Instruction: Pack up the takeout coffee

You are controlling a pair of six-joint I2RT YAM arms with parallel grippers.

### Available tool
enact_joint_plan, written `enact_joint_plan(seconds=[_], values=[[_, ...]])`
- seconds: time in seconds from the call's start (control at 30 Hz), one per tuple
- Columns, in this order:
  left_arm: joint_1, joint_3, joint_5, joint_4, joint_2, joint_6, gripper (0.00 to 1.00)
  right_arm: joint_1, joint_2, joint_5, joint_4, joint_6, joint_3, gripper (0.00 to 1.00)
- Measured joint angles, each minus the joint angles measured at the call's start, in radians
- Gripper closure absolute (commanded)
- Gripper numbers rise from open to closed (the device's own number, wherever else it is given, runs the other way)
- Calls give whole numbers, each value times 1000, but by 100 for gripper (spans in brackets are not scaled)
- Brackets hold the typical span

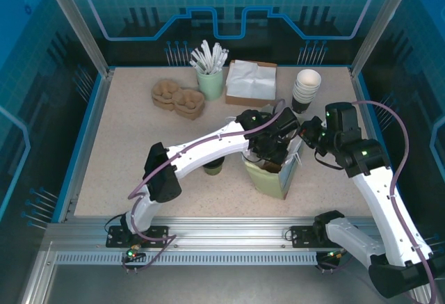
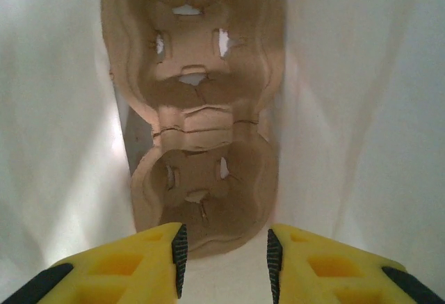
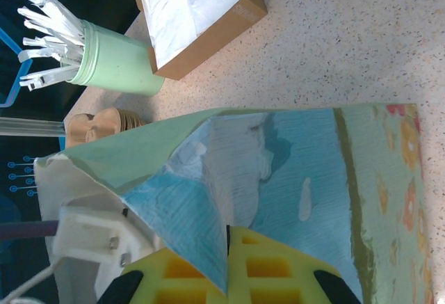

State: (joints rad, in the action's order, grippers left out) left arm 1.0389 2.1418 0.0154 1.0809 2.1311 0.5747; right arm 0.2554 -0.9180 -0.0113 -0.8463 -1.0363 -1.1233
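Observation:
A green and blue paper bag [image 1: 268,177] stands open near the middle front of the table. My left gripper [image 2: 224,243] reaches down inside it, jaws open. Just beyond its fingertips, a brown pulp cup carrier [image 2: 201,109] lies against the white inner wall [image 2: 361,109], not pinched. My right gripper [image 3: 228,238] is shut on the bag's [image 3: 292,165] top edge, and it holds the right rim [image 1: 304,139] from outside. A dark cup [image 1: 213,168], perhaps the takeout coffee, stands left of the bag, partly hidden under the left arm.
At the back are a stack of pulp carriers [image 1: 177,98], a green cup of white stirrers [image 1: 210,76], a napkin box [image 1: 250,82] and stacked paper cups [image 1: 306,90]. The stirrer cup [image 3: 115,60] and napkin box [image 3: 201,12] lie beyond the bag.

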Motion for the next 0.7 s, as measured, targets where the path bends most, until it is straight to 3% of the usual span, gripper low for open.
enact_joint_plan(seconds=[0.43, 0.7], values=[[-12, 40, -63, 40, 49, -1, 58, 0, 5, 46, 26, -11, 24, 100], [-40, -23, -76, 20, 51, 0, 61, 0, 12, 58, 28, -11, 32, 100]])
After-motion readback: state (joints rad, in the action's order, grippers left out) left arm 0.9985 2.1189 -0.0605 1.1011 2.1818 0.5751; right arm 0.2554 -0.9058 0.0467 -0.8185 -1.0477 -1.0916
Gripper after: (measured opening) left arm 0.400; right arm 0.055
